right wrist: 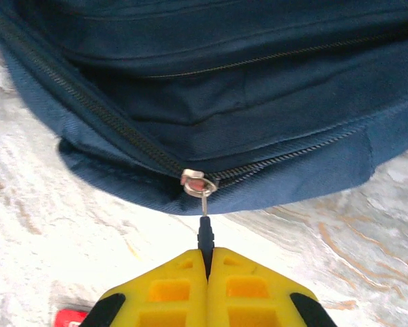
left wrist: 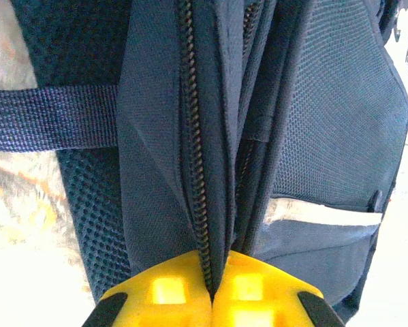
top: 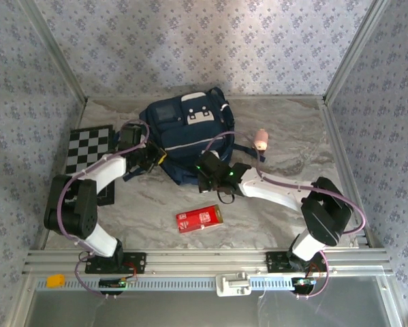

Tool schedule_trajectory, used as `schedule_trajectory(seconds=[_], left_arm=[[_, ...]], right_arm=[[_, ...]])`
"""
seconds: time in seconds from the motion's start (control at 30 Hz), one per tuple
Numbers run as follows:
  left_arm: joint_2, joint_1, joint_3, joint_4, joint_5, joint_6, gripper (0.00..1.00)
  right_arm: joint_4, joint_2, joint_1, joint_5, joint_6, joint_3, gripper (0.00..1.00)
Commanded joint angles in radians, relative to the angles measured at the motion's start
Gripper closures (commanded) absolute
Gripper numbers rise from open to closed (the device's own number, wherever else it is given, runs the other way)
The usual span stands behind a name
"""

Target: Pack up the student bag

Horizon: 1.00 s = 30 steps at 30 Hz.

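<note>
Back-centre on the counter (top: 285,197), the student bag (top: 186,133) lies flat. Your left tool (left wrist: 212,294) is clamped on its zipper seam (left wrist: 193,170), likely anchoring the fabric; your right tool (right wrist: 207,262) is pinched shut on the zipper pull (right wrist: 204,231), set to open it.

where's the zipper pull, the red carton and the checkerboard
zipper pull (right wrist: 204,233), right wrist view, on its dark tab
red carton (top: 199,219), top external view, middle of its top face
checkerboard (top: 89,148), top external view, centre of the board
</note>
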Motion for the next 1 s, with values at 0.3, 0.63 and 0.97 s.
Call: schedule_trajectory(seconds=[0.3, 0.63, 0.97], left_arm=[[-0.164, 0.059, 0.000, -0.043, 0.053, 0.094, 0.55], [-0.320, -0.149, -0.196, 0.062, -0.124, -0.274, 0.29], [-0.184, -0.252, -0.186, 0.095, -0.220, -0.411, 0.35]], right_arm=[[0.082, 0.143, 0.030, -0.136, -0.025, 0.127, 1.00], [0.094, 0.130, 0.038, -0.093, -0.004, 0.082, 1.00], [0.113, 0.147, 0.042, -0.065, 0.005, 0.093, 1.00]])
